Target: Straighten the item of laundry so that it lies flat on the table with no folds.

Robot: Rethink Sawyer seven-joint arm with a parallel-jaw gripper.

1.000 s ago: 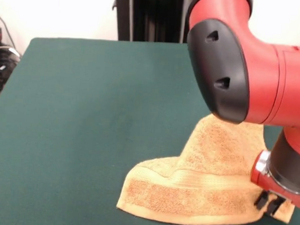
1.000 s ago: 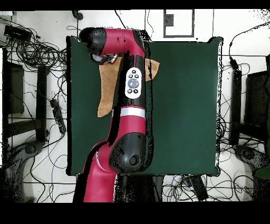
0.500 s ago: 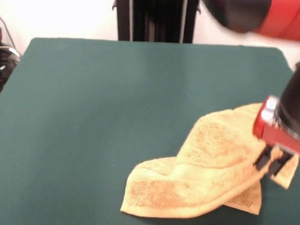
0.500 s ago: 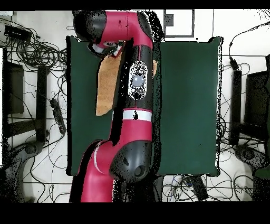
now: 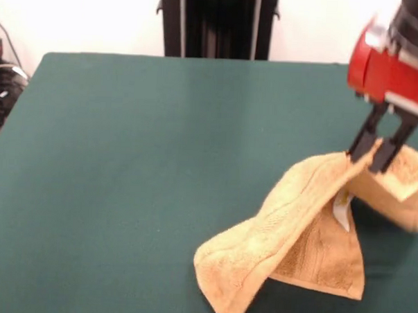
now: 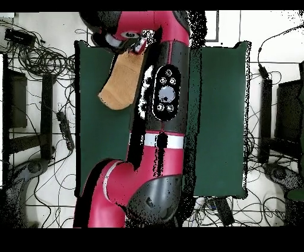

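Towel (image 5: 296, 229) hangs by one corner from our gripper (image 5: 374, 155), whose two fingers pinch that corner above the green table (image 5: 140, 153). From the grip it trails down and forward-left in the front view, its low end on the cloth, still doubled over.

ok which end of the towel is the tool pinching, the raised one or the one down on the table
The raised end. The tool grips the towel at its lifted upper corner, while the opposite end droops onto the green table nearest the camera in the front view.
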